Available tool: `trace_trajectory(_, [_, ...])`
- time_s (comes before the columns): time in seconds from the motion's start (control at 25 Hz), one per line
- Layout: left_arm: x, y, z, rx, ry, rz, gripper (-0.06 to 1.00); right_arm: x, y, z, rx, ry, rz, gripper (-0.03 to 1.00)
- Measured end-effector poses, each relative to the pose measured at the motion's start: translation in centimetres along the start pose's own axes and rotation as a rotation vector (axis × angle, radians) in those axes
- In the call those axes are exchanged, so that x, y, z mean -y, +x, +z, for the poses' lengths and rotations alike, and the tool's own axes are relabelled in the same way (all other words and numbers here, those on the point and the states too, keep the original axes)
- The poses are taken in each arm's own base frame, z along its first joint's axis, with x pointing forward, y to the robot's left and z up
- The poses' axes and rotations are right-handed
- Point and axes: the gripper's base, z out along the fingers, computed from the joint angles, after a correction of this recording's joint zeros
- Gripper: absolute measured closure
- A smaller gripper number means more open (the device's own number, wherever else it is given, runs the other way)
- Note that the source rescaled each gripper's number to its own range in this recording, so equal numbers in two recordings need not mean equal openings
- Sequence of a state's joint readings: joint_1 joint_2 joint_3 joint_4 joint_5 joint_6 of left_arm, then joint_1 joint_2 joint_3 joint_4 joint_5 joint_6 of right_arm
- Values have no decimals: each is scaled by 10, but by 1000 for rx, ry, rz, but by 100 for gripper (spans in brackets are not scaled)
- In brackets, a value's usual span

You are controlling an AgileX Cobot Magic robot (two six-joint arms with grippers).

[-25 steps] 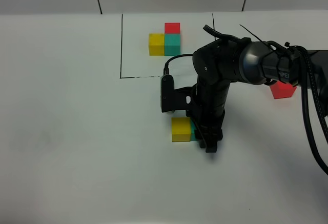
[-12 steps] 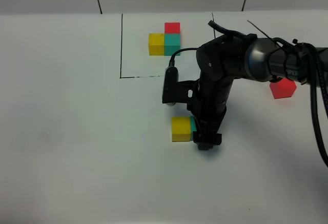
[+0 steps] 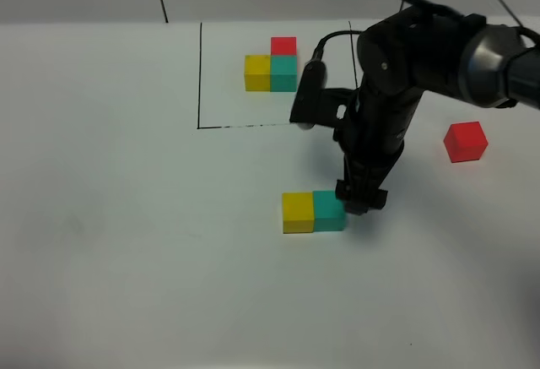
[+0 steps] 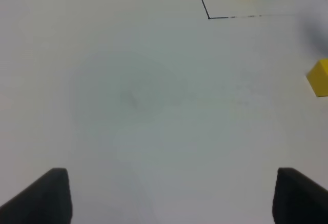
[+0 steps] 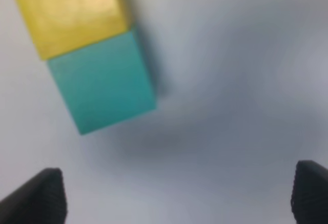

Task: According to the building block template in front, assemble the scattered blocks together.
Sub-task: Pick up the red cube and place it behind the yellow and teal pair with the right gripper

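Just beside the matte teal cube (image 3: 329, 210), which sits flush against the yellow cube (image 3: 298, 212) on the desk (image 3: 126, 217), your right fingers (image 3: 363, 198) stand wide apart, gripping nothing. Your left fingers (image 4: 51, 196) are likewise spread and empty; the red cube (image 3: 466, 141) lies well apart, the framed template (image 3: 272, 67) farther back.

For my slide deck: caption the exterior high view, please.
Right gripper, fingers open, hovers by touching yellow block and teal block; red block sits apart.
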State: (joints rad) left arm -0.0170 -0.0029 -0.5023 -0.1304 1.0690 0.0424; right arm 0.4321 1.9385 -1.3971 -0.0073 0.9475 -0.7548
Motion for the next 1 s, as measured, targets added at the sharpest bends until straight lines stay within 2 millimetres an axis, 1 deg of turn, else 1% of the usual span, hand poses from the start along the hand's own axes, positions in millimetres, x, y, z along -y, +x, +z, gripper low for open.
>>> trace_trajectory(0.12, [0,0,0,0,0,0,21,21,17,-9,50,58,240,19])
trace_trajectory(0.24, [0,0,0,0,0,0,21,43,43,-9,110,121,501,19])
trace_trajectory(0.36, [0,0,0,0,0,0,21,65,79,-6,147,168,769,19])
trace_trajectory(0.48, [0,0,0,0,0,0,21,84,114,-5,161,200,974,19])
trace_trajectory(0.6, [0,0,0,0,0,0,21,97,140,-7,163,233,1042,19])
trace_trajectory(0.72, [0,0,0,0,0,0,21,102,154,-8,163,238,1040,19])
trace_trajectory(0.84, [0,0,0,0,0,0,21,103,157,-8,172,225,1017,19])
trace_trajectory(1.0, [0,0,0,0,0,0,21,104,155,2,185,198,999,19])
